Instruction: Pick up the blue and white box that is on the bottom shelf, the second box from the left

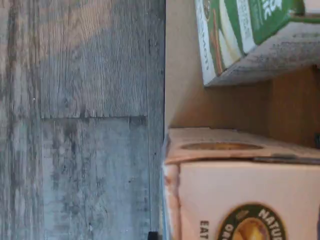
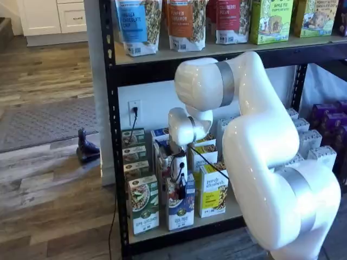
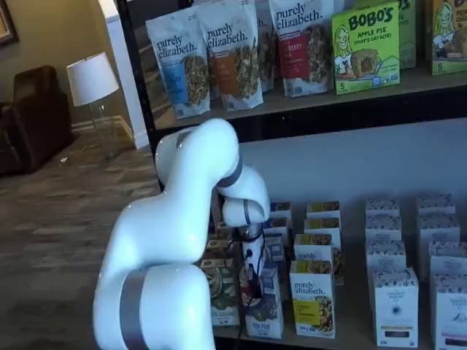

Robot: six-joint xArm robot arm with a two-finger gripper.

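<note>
With the gripper point(image 2: 181, 187) low beside the blue and white box point(image 2: 180, 208), apparently unlifted on the bottom shelf point(image 2: 217, 219), we cannot tell the jaws' state.

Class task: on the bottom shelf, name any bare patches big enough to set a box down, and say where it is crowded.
The bottom shelf is bare in front of the yellow carton, along its front edge. Around the blue and white box and green-and-white carton, cartons stand packed, with the gripper down among them.
</note>
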